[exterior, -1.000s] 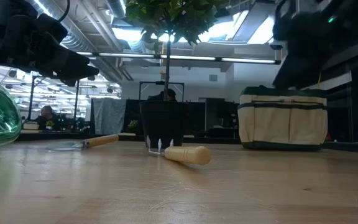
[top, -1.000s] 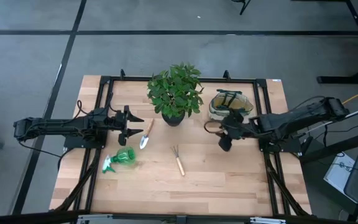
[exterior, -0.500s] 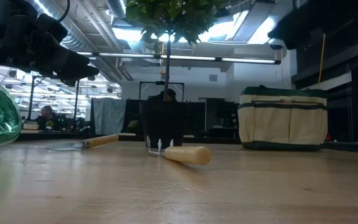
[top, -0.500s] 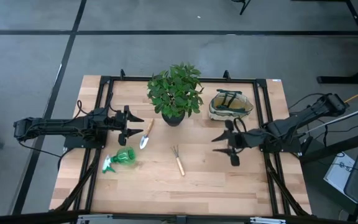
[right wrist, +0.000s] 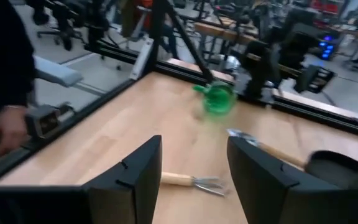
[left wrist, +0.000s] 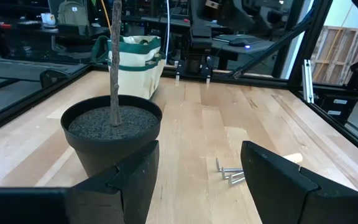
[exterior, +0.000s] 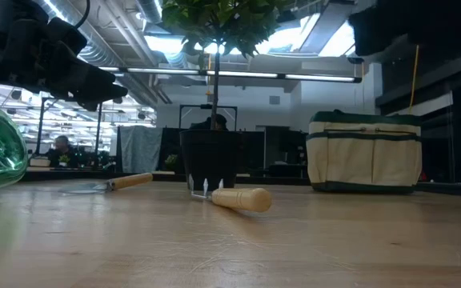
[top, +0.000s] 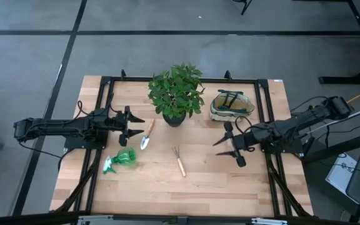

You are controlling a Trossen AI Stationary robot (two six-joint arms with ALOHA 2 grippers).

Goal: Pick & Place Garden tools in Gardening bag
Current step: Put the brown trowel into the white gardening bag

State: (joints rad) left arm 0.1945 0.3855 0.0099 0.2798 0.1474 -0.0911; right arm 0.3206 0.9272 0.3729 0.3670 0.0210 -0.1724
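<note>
From above, the gardening bag (top: 232, 105) sat at the desk's (top: 211, 187) two o'clock, the trowel (top: 147, 135), hand rake (top: 179, 160) and spray bottle (top: 120, 160) lay near centre, while the left gripper (top: 134, 125) and right gripper (top: 227, 145) hovered with fingers wide, empty; at desk level, the bag (exterior: 364, 152) stood upright.

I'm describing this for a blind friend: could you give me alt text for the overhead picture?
Seen from above, a wooden table holds a potted plant, a cream gardening bag, a trowel, a small hand rake and a green spray bottle. The left gripper hovers open beside the trowel; the right gripper is open below the bag, holding nothing.
</note>
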